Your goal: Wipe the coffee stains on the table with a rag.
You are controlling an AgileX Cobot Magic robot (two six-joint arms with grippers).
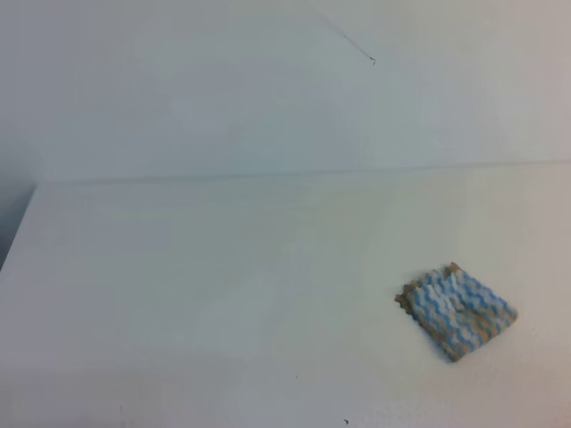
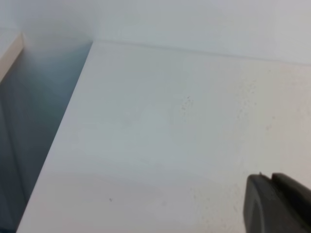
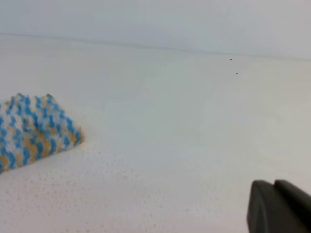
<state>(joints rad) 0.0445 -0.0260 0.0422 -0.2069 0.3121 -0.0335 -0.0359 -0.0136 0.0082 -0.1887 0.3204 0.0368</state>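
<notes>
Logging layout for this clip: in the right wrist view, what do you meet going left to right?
The rag at the left edge → a bare stretch of the white table → two tiny dark specks far back → a dark part of the right gripper in the bottom right corner. No coffee stain shows clearly.

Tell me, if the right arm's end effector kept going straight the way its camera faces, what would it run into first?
Probably only the bare table. The rag lies off to the left of that line, so the end effector would likely pass it. Beyond the table's back edge there is only the wall. Depth is hard to judge.
</notes>
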